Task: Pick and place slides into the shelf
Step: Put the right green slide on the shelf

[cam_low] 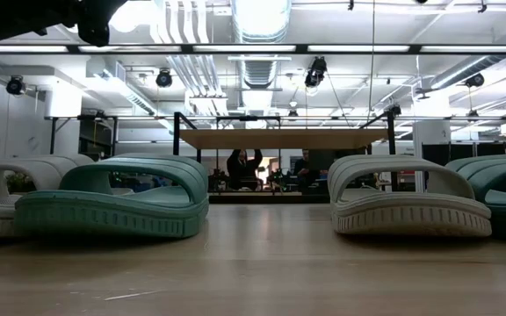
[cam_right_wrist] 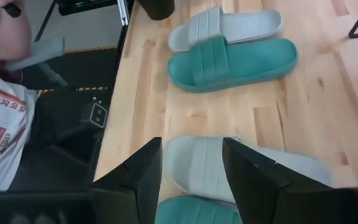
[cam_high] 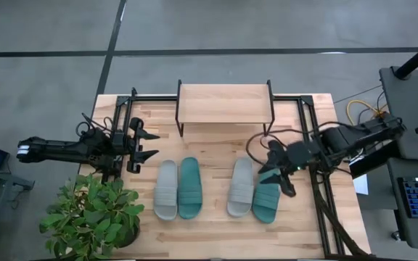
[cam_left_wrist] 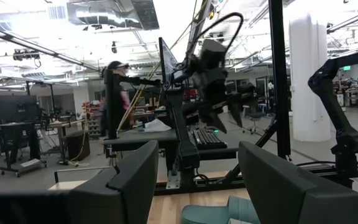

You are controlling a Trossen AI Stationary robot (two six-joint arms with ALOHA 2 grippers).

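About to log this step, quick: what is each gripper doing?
Left gripper: open, holding nothing, left of the slides.
Right gripper: open, empty, above the right teal slide.

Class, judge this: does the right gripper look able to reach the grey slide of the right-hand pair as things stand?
Probably yes: the right gripper, open, hovers over that pair, and the grey slide lies just beyond its fingers with nothing in between.

The high view looks straight down on the whole counter (cam_high: 216,225), while the low view sits at counter height, close to the slides (cam_low: 112,200), facing level toward the shelf (cam_low: 281,138) and the room behind. Both share slides and shelf. The left wrist view looks level across to the other arm; the right wrist view looks steeply down, close over the slides.
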